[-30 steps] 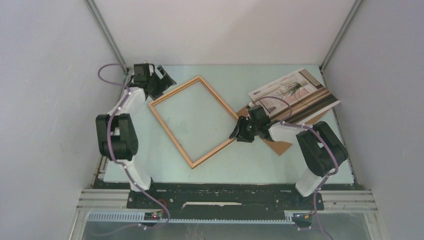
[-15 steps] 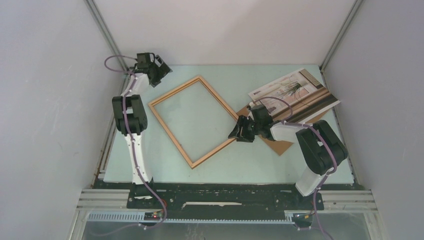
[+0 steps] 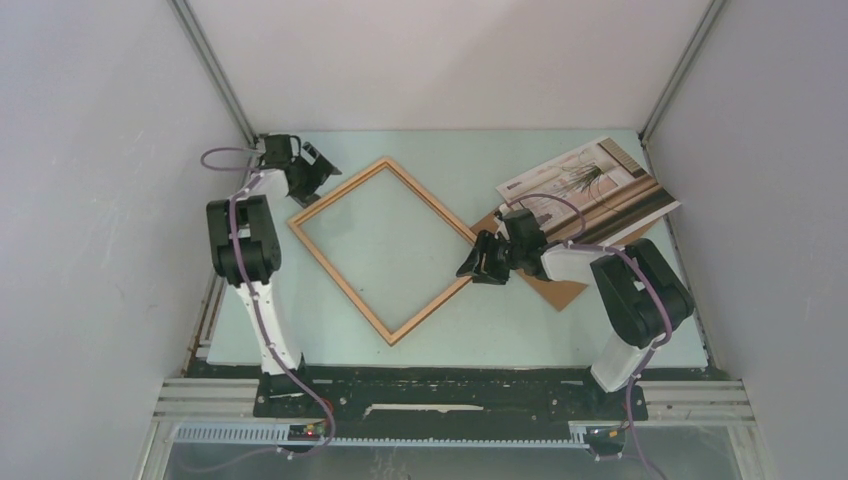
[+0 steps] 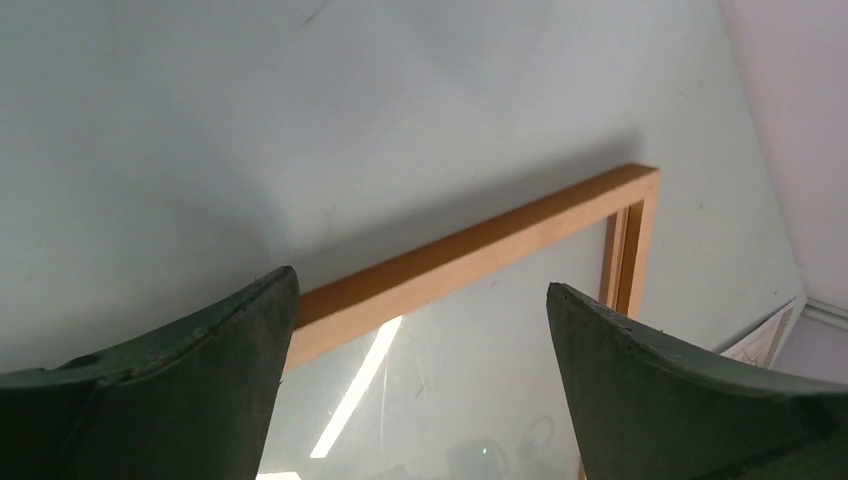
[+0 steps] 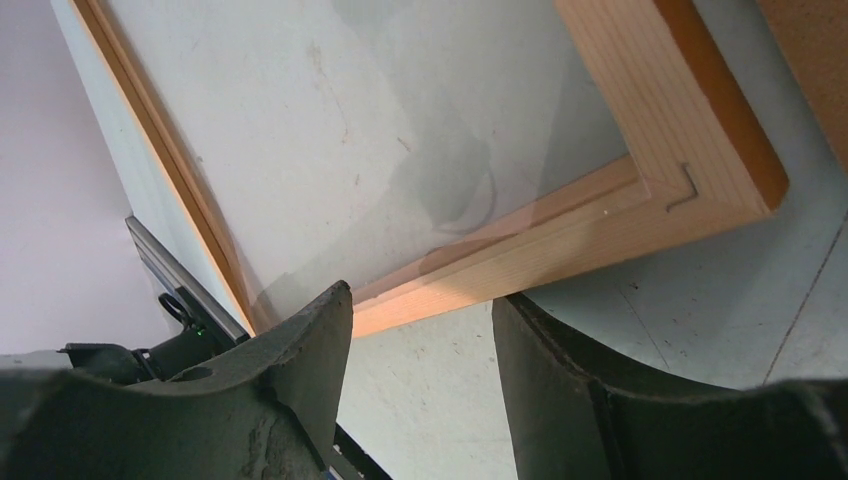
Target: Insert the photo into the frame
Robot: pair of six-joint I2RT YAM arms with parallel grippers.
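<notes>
The thin light-brown frame [image 3: 337,191] lies flat mid-table, turned like a diamond, its glass showing reflections. The white-bordered photo [image 3: 590,185] rests at the back right, close to my right gripper. My left gripper [image 3: 318,170] is open just outside the frame's upper-left rail [image 4: 470,250], which runs across between and beyond its fingertips [image 4: 250,320]. My right gripper [image 3: 470,265] is open at the frame's right corner [image 5: 690,180], with the rail's outer edge at its fingertips [image 5: 325,320]. Neither gripper holds anything.
A plain brown backing board [image 3: 560,290] lies under the photo's near edge, beside my right arm, and shows at the right wrist view's top corner [image 5: 815,60]. Walls close in on the left, back and right. Aluminium rails run along the near edge [image 3: 450,395].
My left arm swung and its gripper dropped closer to the frame's upper-left rail. The frame turned slightly, its far corner shifting left. The right gripper stayed almost still.
</notes>
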